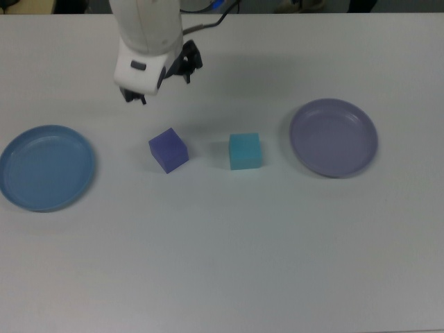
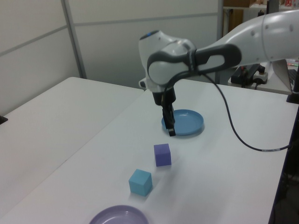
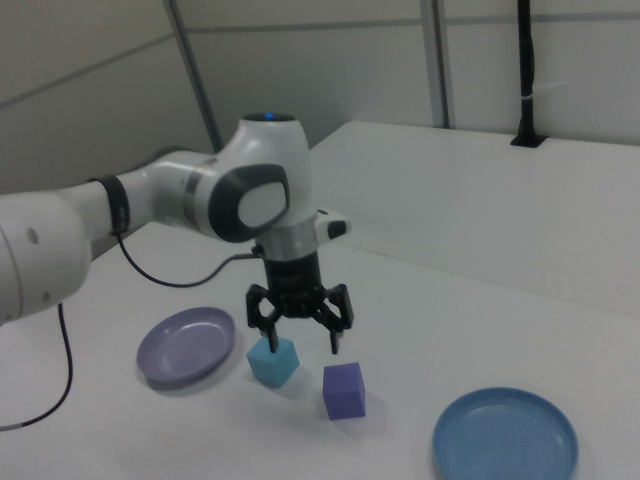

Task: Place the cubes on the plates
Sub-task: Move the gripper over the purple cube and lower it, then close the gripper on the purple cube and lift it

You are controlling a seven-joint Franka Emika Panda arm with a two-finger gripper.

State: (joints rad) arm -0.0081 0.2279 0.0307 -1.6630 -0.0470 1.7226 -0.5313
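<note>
The gripper (image 3: 298,334) hangs above the white table (image 1: 222,263) with its fingers spread wide and nothing between them, up off the surface. In the top view it sits just toward the far edge from the purple cube (image 1: 168,150), with the arm's white wrist (image 1: 146,41) covering much of it.

The purple cube and the turquoise cube (image 1: 245,151) sit near each other but apart at the table's middle, both flat on the surface. The blue plate (image 1: 46,167) lies by the top view's left edge and the lavender plate (image 1: 334,137) toward the top view's right, each well apart from the cubes and bare inside.

A black cable (image 2: 233,135) trails from the arm above the table.
</note>
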